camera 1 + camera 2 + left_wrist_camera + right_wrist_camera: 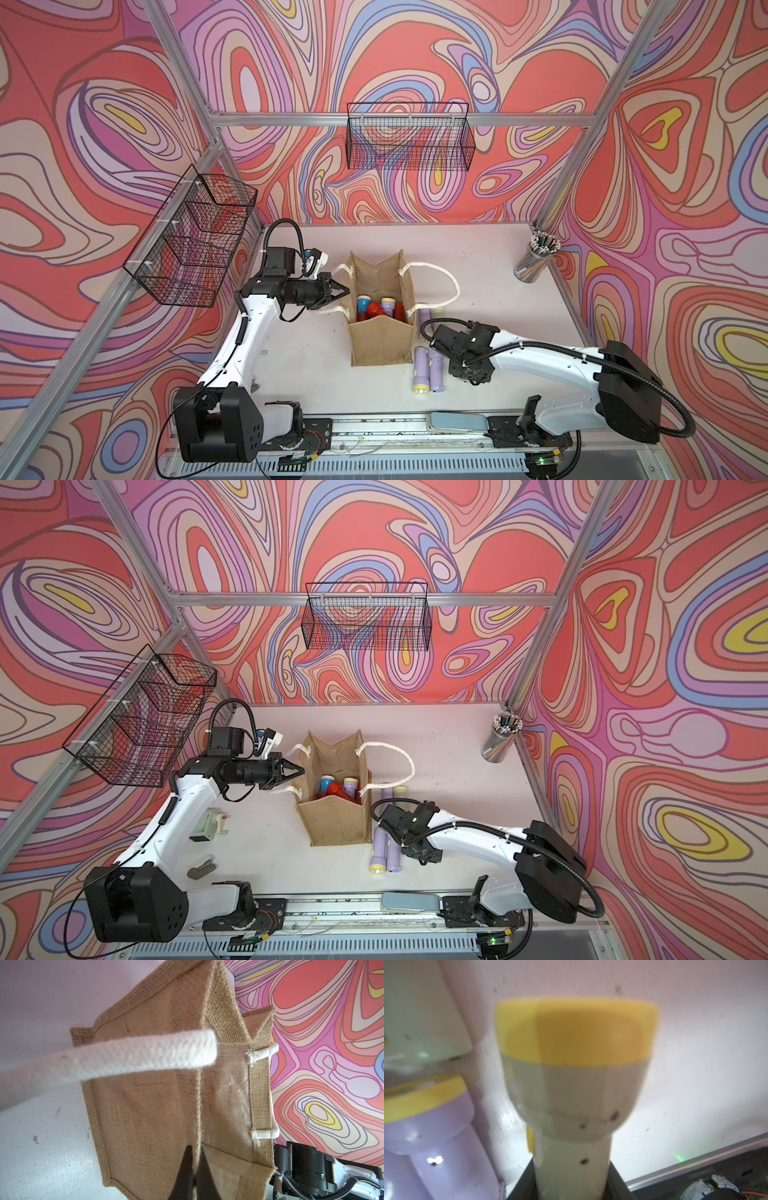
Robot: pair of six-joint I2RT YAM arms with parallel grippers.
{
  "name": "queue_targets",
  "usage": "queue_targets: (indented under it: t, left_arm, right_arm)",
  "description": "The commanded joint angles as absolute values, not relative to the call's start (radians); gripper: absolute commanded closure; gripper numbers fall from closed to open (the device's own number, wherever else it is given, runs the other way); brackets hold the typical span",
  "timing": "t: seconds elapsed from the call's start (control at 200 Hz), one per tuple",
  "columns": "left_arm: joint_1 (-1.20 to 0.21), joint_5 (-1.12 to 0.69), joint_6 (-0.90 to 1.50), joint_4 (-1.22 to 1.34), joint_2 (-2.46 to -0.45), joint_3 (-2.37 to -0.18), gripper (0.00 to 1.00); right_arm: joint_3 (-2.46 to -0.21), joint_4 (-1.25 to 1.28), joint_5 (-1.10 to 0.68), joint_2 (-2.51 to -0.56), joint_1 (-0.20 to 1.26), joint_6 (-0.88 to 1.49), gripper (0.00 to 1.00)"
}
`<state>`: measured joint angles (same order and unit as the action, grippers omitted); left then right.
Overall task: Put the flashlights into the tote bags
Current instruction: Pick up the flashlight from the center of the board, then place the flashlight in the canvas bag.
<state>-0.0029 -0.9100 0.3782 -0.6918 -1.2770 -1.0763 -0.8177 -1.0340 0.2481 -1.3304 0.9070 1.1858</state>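
The tan jute tote bag (380,340) (334,823) stands open mid-table, and a blue (363,304), a red (376,310) and a lilac flashlight (388,306) lie inside it. My left gripper (343,291) (298,769) (196,1150) is shut on the bag's left rim (197,1105), beside a white rope handle (124,1057). My right gripper (469,372) (572,1180) sits right of the bag, shut on a pale green flashlight (575,1088) with a yellow head; the top views hide this flashlight. Two lilac flashlights (428,370) (425,1122) lie next to it.
Two more flashlights (430,314) lie behind the right wrist. A cup of pencils (536,257) stands at the back right. Black wire baskets hang on the back wall (409,137) and left wall (191,245). A small pale green device (205,823) and a grey clip (201,868) lie by the left arm.
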Motion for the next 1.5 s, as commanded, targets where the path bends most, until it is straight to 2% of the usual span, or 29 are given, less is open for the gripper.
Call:
queue_targets:
  t: [0.0, 0.155, 0.25, 0.411, 0.556, 0.741, 0.871, 1.092, 1.492]
  left_arm:
    - [-0.001, -0.897, 0.37, -0.695, -1.269, -1.076, 0.97]
    - [-0.001, -0.899, 0.367, -0.703, -1.282, -1.094, 0.98]
    - [-0.002, -0.897, 0.371, -0.697, -1.287, -1.095, 0.98]
    - [-0.002, -0.895, 0.379, -0.693, -1.29, -1.103, 0.98]
    - [-0.002, -0.878, 0.381, -0.689, -1.289, -1.099, 0.98]
    - [-0.001, -0.872, 0.382, -0.692, -1.292, -1.104, 0.98]
    - [-0.001, -0.861, 0.383, -0.692, -1.288, -1.103, 0.98]
    - [-0.002, -0.861, 0.389, -0.684, -1.282, -1.098, 0.98]
    - [-0.002, -0.839, 0.385, -0.689, -1.272, -1.099, 0.98]
  right_arm:
    - [-0.844, -1.117, 0.352, -1.225, 0.803, 1.129, 0.85]
    - [-0.925, -1.163, 0.413, -1.086, 0.604, 0.985, 0.86]
    - [-1.026, -1.174, 0.445, -1.062, 0.541, 0.906, 0.86]
    - [-1.24, -1.141, 0.455, -1.115, 0.535, 0.791, 0.86]
    - [-1.369, -0.994, 0.416, -1.134, 0.536, 0.707, 0.87]
    - [-1.369, -0.682, 0.181, -1.161, 0.535, 0.666, 0.86]
    - [-1.404, -0.624, 0.051, -1.26, 0.554, 0.662, 0.85]
    - [-1.503, -0.569, 0.061, -1.424, 0.696, 0.581, 0.83]
    - [-1.597, -0.477, -0.112, -1.657, 0.831, 0.545, 0.84]
